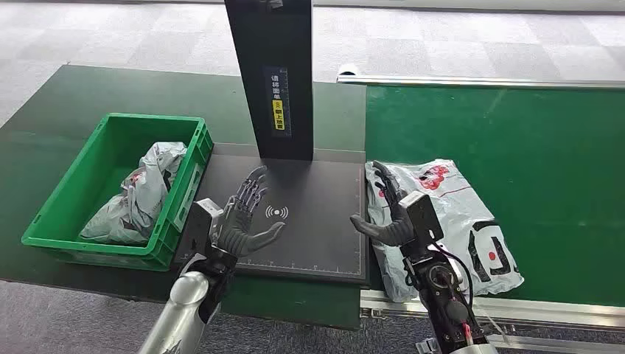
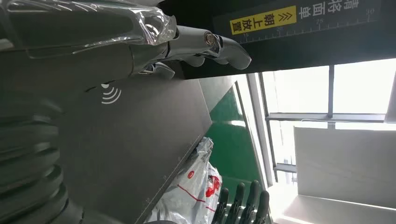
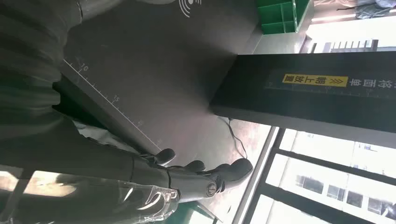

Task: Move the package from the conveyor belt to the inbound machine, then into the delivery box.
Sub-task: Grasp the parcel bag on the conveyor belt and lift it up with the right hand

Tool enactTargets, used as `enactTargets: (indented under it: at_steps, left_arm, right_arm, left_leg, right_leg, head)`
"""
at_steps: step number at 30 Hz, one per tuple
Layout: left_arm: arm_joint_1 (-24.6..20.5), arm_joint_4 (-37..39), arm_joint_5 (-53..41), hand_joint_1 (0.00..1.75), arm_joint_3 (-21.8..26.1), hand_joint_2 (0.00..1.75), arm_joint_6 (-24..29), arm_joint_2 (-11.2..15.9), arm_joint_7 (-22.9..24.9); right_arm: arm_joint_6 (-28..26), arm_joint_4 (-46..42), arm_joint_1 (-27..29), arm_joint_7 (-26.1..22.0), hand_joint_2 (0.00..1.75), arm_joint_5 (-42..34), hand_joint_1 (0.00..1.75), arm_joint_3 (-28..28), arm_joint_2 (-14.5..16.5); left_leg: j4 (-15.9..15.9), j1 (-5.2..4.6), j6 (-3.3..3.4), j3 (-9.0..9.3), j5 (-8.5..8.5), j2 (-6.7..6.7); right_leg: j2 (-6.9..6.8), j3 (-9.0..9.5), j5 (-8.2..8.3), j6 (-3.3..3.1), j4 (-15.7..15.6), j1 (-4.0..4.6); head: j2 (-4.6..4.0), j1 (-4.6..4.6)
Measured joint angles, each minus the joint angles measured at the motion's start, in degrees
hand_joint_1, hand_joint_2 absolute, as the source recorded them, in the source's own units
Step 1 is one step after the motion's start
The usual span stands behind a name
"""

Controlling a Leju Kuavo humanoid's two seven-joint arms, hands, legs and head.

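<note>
A white plastic package (image 1: 449, 221) with red and black print lies on the green conveyor belt (image 1: 516, 140), its left edge beside the dark scanner plate (image 1: 309, 228) of the inbound machine. My right hand (image 1: 387, 210) is open over the package's left edge, fingers spread, holding nothing; whether it touches the bag I cannot tell. My left hand (image 1: 247, 217) hovers open over the plate near the wireless symbol (image 1: 276, 212). From the left wrist, the package (image 2: 196, 191) lies past the plate (image 2: 140, 140). In the right wrist view my fingers (image 3: 196, 172) stretch beside the plate (image 3: 154, 60).
A green crate (image 1: 74, 199) at the left of the plate holds another crumpled package (image 1: 144, 192). The machine's black column (image 1: 274, 74) with a yellow label rises behind the plate. A metal rail (image 1: 516, 310) runs along the belt's near edge.
</note>
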Motion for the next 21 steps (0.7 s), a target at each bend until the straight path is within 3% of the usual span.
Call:
enactTargets:
  at_steps: [4, 9, 21]
  left_arm:
    - [0.0, 0.0, -0.1, 0.0, 0.0, 1.75, -0.1, 0.0, -0.1]
    - [0.2, -0.2, -0.4, 0.0, 0.5, 1.75, 0.0, 0.1, 0.0]
    - [0.5, -0.8, -0.6, 0.0, 1.4, 1.75, 0.0, 0.2, 0.2]
  right_arm:
    - [-1.1, 0.2, -0.2, -0.1, 1.75, 1.5, 0.0, 0.0, 0.0]
    - [-14.2, 0.4, -1.4, 4.1, 1.75, 18.0, 0.0, 0.4, -1.0]
    - [-15.4, 0.8, -2.3, 5.0, 1.75, 20.7, 0.0, 0.4, -1.8]
  left_leg:
    - [0.0, 0.0, 0.0, 0.0, 0.0, 0.0]
    - [0.0, 0.0, 0.0, 0.0, 0.0, 0.0]
    - [0.0, 0.0, 0.0, 0.0, 0.0, 0.0]
  right_leg:
    - [0.0, 0.0, 0.0, 0.0, 0.0, 0.0]
    - [0.0, 0.01, 0.0, 0.0, 0.0, 0.0]
    - [0.0, 0.0, 0.0, 0.0, 0.0, 0.0]
  head:
    - [0.0, 0.01]
    - [0.0, 0.01]
    - [0.0, 0.0]
